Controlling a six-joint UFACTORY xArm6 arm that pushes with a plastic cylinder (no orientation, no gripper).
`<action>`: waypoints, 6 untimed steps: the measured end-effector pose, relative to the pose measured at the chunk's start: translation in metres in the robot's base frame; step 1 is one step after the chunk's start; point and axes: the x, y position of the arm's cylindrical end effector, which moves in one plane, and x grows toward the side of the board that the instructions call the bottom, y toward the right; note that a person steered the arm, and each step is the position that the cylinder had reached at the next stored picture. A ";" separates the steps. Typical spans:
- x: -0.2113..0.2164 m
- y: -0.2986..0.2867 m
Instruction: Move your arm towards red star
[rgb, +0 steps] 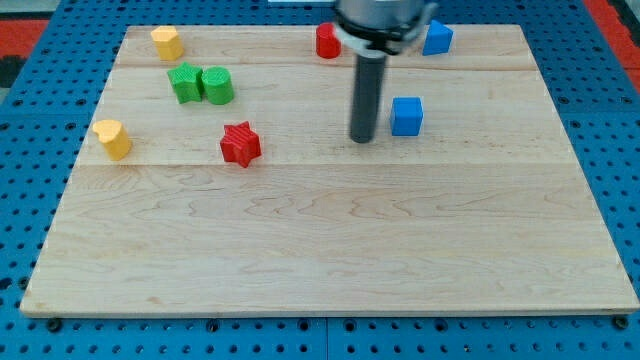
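Observation:
The red star (240, 144) lies on the wooden board (330, 240), left of centre. My tip (362, 139) rests on the board well to the star's right, at about the same height in the view. The tip is just left of a blue cube (406, 116) and does not touch it.
A green star (185, 82) and a green cylinder (217, 85) sit together at upper left. A yellow block (166, 43) is at top left, another yellow block (113, 138) at the left edge. A red block (327, 41) and a blue block (437, 38) flank the arm at the top.

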 end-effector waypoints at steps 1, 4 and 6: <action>-0.022 0.015; -0.019 0.097; -0.030 -0.037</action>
